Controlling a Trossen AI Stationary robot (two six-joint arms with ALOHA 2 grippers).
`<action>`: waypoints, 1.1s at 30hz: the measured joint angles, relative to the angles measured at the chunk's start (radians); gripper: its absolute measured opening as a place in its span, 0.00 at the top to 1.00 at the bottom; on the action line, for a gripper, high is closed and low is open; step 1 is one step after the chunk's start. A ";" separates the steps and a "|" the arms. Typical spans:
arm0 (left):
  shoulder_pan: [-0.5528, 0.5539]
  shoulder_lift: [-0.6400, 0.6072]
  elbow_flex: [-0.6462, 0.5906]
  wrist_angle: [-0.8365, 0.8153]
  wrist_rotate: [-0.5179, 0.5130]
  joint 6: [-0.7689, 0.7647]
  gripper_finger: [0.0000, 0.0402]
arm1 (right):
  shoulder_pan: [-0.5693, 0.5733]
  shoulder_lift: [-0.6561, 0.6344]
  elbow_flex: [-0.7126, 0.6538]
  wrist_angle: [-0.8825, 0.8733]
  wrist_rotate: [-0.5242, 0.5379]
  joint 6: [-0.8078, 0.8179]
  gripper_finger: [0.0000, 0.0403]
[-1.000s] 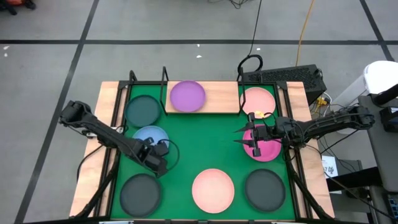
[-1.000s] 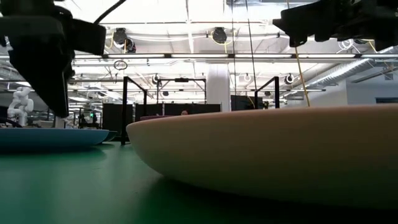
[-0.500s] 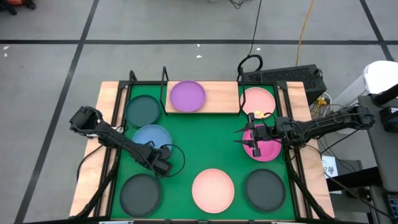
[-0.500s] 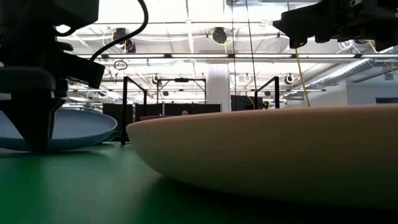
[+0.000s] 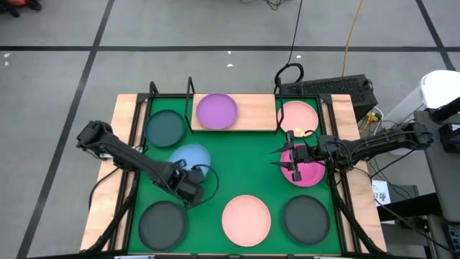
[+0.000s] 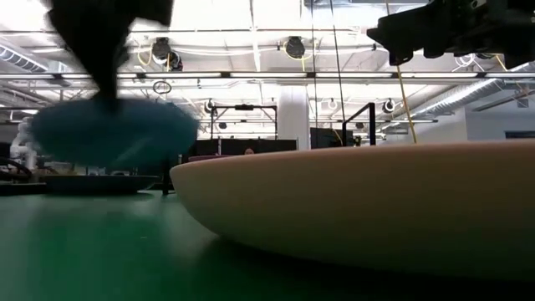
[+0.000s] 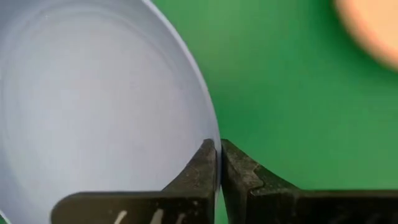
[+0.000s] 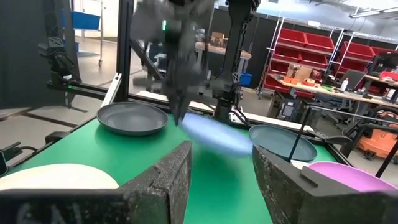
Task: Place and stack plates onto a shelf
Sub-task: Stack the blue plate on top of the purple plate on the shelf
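- My left pincer (image 5: 188,188) is clamped on the near rim of the blue plate (image 5: 190,159); the left wrist view shows both fingers pinching that thin edge, because a flat dish offers no other place to grip.
- In the low view the blue plate hangs clear of the green mat (image 5: 237,162), so I judge I carry it by the rim to keep it level and free of its neighbours.
- One dark plate (image 5: 165,127) lies at the mat's far left and another dark plate (image 5: 163,223) sits at the near left; I hold the blue one between them, touching neither.
- The shelf (image 5: 248,111) stands along the far edge, with the purple plate (image 5: 216,111) on its left part. That is where the blue plate should go, probably onto the purple one.
- A light pink plate (image 5: 246,219) waits on the near mat, middle.
- My right pincer (image 5: 296,164) hovers over the magenta plate (image 5: 305,173) with its fingers apart, holding nothing and waiting out of the left arm's path.
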State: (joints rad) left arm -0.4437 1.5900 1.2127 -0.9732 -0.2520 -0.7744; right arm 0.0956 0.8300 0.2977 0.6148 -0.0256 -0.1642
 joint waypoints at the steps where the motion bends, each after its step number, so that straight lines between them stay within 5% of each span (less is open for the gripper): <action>1: 0.008 0.000 0.042 -0.006 -0.040 0.051 0.98 | 0.000 0.000 0.000 0.000 0.000 0.000 0.63; 10: 0.215 -0.001 0.223 -0.068 -0.308 0.588 0.98 | 0.000 0.000 0.000 0.001 0.002 0.000 0.63; 21: 0.623 0.019 0.185 0.202 -0.116 0.934 0.98 | 0.000 -0.007 0.000 0.001 0.006 0.021 0.63; 33: 0.731 0.177 0.184 0.225 -0.025 1.009 0.96 | 0.000 -0.007 0.000 -0.007 0.004 0.021 0.63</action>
State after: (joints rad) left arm 0.2872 1.7674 1.3964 -0.7478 -0.2771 0.2350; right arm 0.0956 0.8234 0.2974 0.6077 -0.0212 -0.1432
